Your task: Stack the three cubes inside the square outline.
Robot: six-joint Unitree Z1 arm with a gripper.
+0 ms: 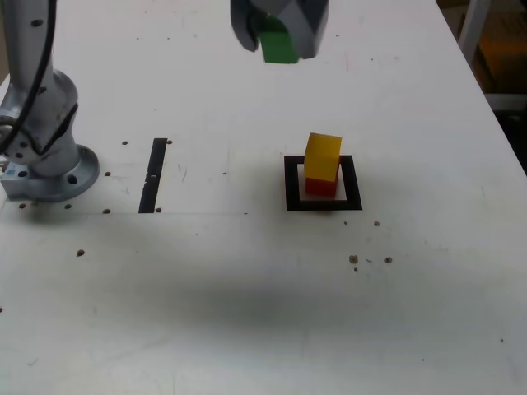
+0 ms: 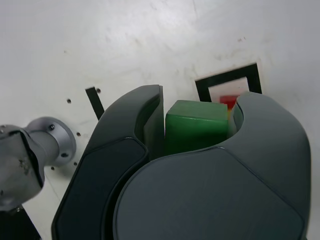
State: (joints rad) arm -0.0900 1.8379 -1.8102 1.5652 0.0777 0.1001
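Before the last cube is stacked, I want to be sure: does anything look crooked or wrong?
Yes, slightly: inside the square outline, the yellow cube looks turned and not flush on the red cube. Nothing looks spilled.

Your hand [image 1: 284, 33] is at the top edge of the exterior view, gripping the green cube [image 1: 280, 48] above the worktop [image 1: 214, 288]. Below it, toward the exterior view's right, you have the yellow cube [image 1: 323, 156] stacked slightly askew on the red cube [image 1: 321, 188], inside the black square outline [image 1: 293, 203]. A black tape strip [image 1: 152, 177] lies between the outline and the round metal base [image 1: 56, 177] at the exterior view's left.
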